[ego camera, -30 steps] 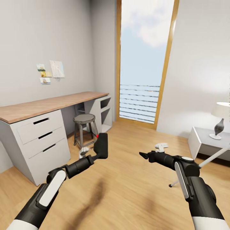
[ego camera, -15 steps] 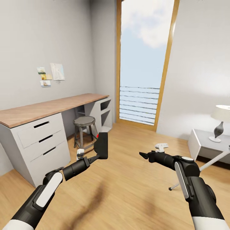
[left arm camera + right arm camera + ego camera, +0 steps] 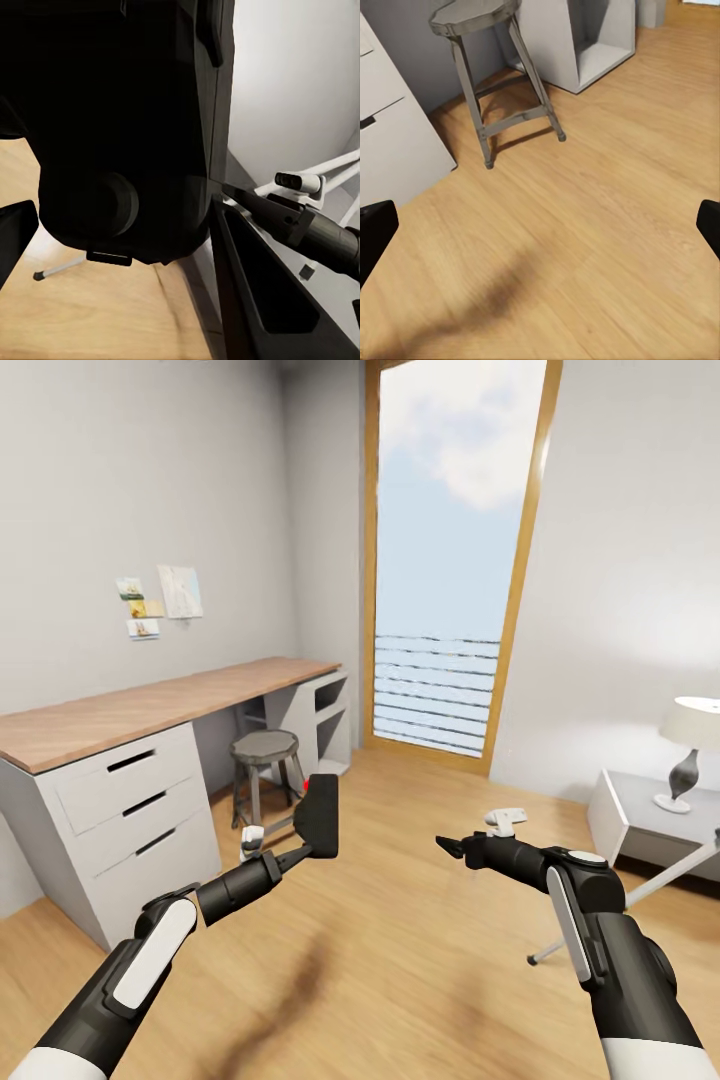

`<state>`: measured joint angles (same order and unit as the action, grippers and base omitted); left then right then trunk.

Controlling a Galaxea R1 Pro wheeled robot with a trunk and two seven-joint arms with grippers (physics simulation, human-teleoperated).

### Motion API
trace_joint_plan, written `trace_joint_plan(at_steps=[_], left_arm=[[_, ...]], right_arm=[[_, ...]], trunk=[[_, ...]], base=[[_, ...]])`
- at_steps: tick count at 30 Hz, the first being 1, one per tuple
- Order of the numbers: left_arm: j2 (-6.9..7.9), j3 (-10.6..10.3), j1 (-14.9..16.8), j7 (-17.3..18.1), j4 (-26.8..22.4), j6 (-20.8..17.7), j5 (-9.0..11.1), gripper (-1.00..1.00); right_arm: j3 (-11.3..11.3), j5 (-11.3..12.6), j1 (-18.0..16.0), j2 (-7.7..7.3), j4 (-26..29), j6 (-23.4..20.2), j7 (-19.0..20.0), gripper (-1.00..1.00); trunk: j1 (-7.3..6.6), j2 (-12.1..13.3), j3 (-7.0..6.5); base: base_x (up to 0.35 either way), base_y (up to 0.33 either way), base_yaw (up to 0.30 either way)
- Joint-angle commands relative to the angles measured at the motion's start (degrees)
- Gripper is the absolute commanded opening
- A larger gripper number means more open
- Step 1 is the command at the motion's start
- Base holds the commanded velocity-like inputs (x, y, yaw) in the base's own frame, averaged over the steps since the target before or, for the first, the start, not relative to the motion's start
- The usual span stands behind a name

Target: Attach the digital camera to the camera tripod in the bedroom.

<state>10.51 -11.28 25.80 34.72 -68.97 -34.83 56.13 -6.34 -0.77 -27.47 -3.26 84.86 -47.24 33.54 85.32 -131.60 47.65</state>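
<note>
I'm in the carrying step, judging by what I see. Far left stands the desk (image 3: 150, 705) with three closed drawers, contents hidden; its open cubby (image 3: 330, 705) near the window looks empty. A round stool (image 3: 265, 745) sits beneath. My left gripper (image 3: 312, 838) is clamped on the digital camera (image 3: 320, 815), held turned on its side, red button at its left edge; in the left wrist view the camera (image 3: 120, 120) sits black between the fingers. My right gripper (image 3: 452, 847) holds nothing, fingers spread wide in its wrist view. Far right, one silver leg of the camera tripod (image 3: 640, 895) slants by the nightstand (image 3: 640, 815) with the lamp (image 3: 690, 745). Next I'd turn right to bring the tripod head into sight.
</note>
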Motion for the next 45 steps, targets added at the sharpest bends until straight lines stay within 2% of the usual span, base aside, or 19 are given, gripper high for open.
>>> trace_joint_plan(at_steps=[1,27,32,34,36,37,40,45], left_arm=[[0.04,-0.06,0.04,-0.05,-0.01,-0.33,0.37,-1.00],[-0.29,-0.13,0.04,-1.11,-0.27,-0.40,-0.35,-1.00],[-0.41,-0.16,0.04,-4.43,-0.39,-0.42,-0.45,-1.00],[-0.45,-0.16,0.04,-7.98,-0.56,-0.45,-0.47,-1.00],[-0.54,-0.18,0.04,-14.45,-0.90,-0.43,-0.42,-1.00],[-0.56,-0.18,0.04,-16.34,-1.24,-0.39,-0.38,-1.00],[-0.58,-0.22,0.04,-19.29,-2.57,-0.34,-0.33,-1.00],[-0.58,-0.23,0.04,-19.80,-2.87,-0.33,-0.32,-1.00]], right_arm=[[-0.07,-0.11,-0.04,0.01,0.04,-0.31,0.30,1.00],[-0.06,-0.05,-0.04,0.01,0.04,-0.31,0.30,1.00],[-0.07,-0.02,-0.04,0.01,0.04,-0.24,0.30,1.00],[-0.04,0.00,-0.04,0.04,0.04,-0.23,0.30,1.00],[-0.04,0.03,-0.04,0.02,0.03,-0.22,0.30,1.00],[-0.04,0.04,-0.04,0.01,0.03,-0.22,0.30,1.00],[0.00,-0.01,-0.04,0.04,0.04,-0.22,0.30,1.00],[0.01,0.01,-0.04,0.09,0.00,-0.22,0.30,1.00]], trunk=[[-0.24,0.39,-0.12],[-5.95,10.82,-4.79],[-7.05,12.82,-5.69],[-7.48,13.62,-6.05],[-7.92,14.43,-6.41],[-8.14,14.83,-6.59],[-8.80,16.03,-7.12],[-9.90,18.04,-8.02]], base=[[0.000,0.000,0.000],[0.000,0.000,0.000],[0.000,0.000,0.000],[0.000,0.000,0.000],[0.000,0.000,0.000],[0.000,0.000,0.000],[0.000,0.000,0.000],[0.000,0.000,0.000]])
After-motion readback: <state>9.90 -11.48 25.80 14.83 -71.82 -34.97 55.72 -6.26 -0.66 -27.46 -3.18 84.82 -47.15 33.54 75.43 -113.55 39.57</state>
